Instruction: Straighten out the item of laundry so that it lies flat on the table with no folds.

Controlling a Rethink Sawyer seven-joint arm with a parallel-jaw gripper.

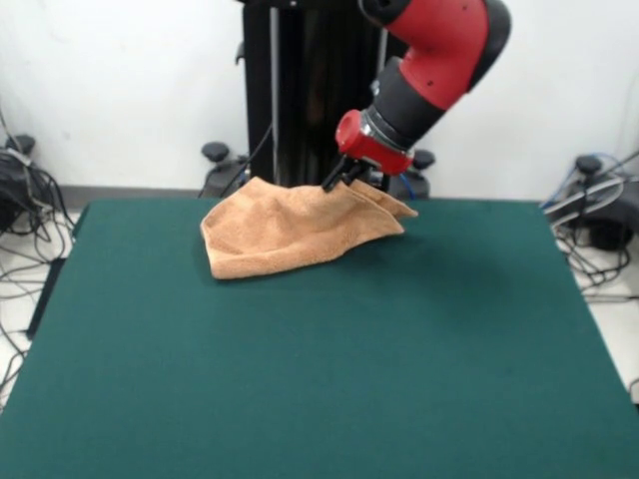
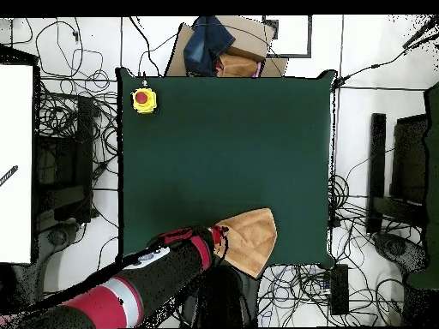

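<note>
In the front view the towel (image 1: 290, 232) lies bunched in the upper middle of the frame, near the table's (image 1: 319, 379) upper edge. Its upper edge, right of the middle, is held up off the green top, and the pincer (image 1: 349, 178) sits right at that edge with its dark tips closed on the cloth. That raised edge is likely why the rest of the towel slopes down and leftward in slack creases: held at one point, the cloth hangs from it rather than spreading. The arm leans in from the upper right, and its tilt suggests a pull toward that side. The towel is plainly not flat, so the task is far from finished.

The overhead view puts the towel (image 2: 249, 240) in the lower right part of the table (image 2: 223, 146), close to the lower edge, as a wedge shape narrowing toward the pincer (image 2: 219, 242) at its left. Here the creases can be seen but the lift of the edge cannot be read, and the wrist covers the grip itself. What this view adds is the wide bare green above the towel, and a yellow box with a red button (image 2: 143, 99) at the upper left corner, well apart from the cloth.
</note>
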